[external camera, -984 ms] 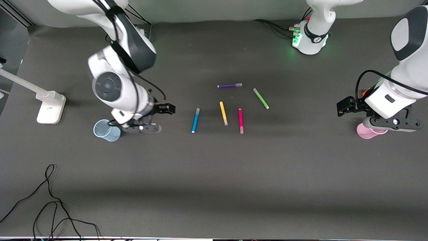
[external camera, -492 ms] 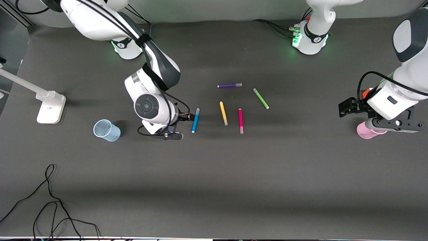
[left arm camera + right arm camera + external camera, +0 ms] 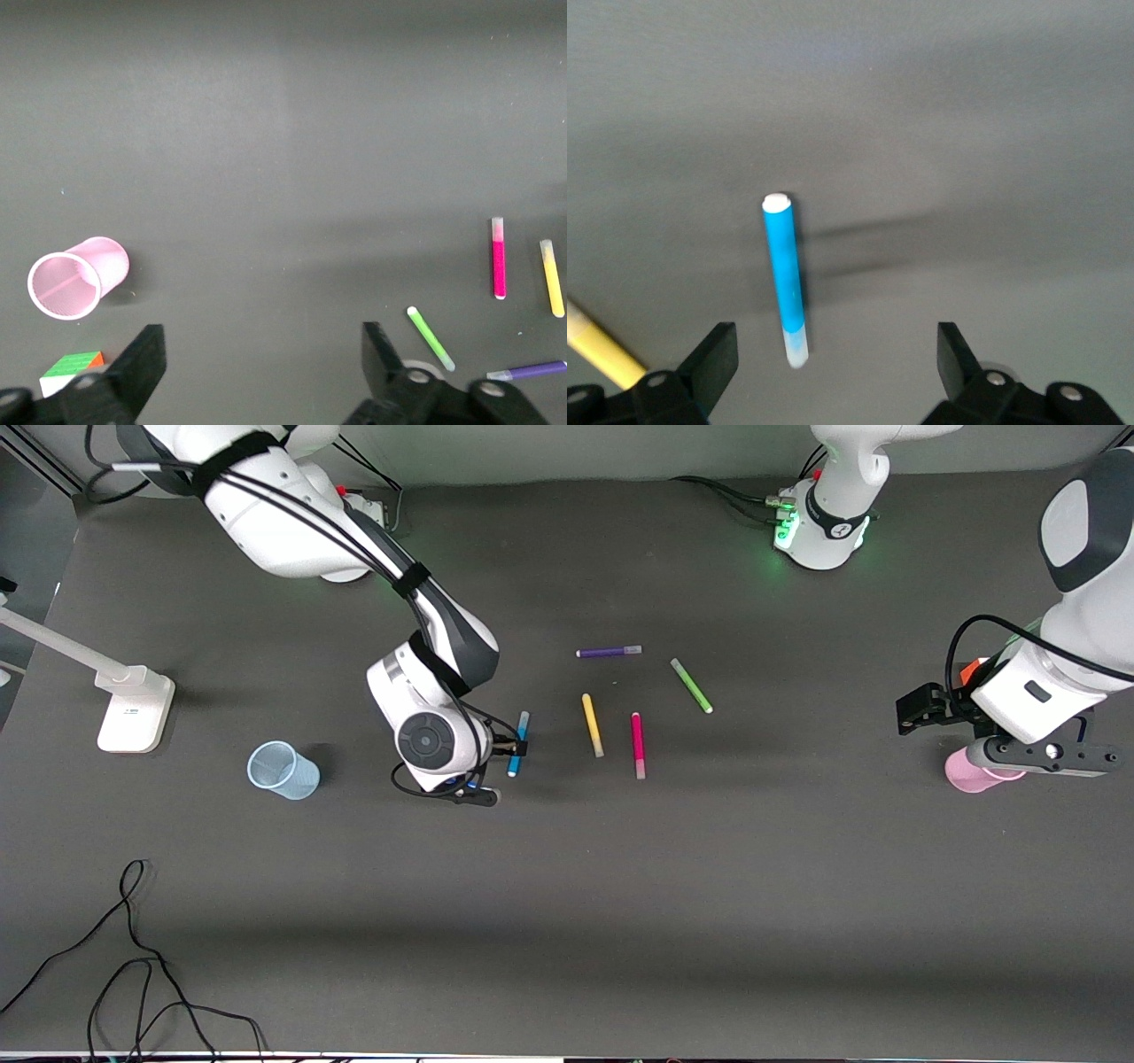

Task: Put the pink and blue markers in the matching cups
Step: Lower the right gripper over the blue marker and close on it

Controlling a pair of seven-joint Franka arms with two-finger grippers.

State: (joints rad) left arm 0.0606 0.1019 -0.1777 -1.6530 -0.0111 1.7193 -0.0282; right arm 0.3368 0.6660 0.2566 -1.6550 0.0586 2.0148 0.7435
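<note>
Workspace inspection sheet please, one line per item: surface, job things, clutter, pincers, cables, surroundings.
Surface: dark mat, nothing spilled.
Job's things: blue marker and pink marker lie flat; blue cup upright toward the right arm's end; pink cup toward the left arm's end.
Clutter: yellow pen, green pen, purple pen.
Pincers: right pincer open over the blue marker; left pincer open, over the mat beside the pink cup.
Cables: loose black cable on the mat.
Surroundings: white stand at the right arm's end.
</note>
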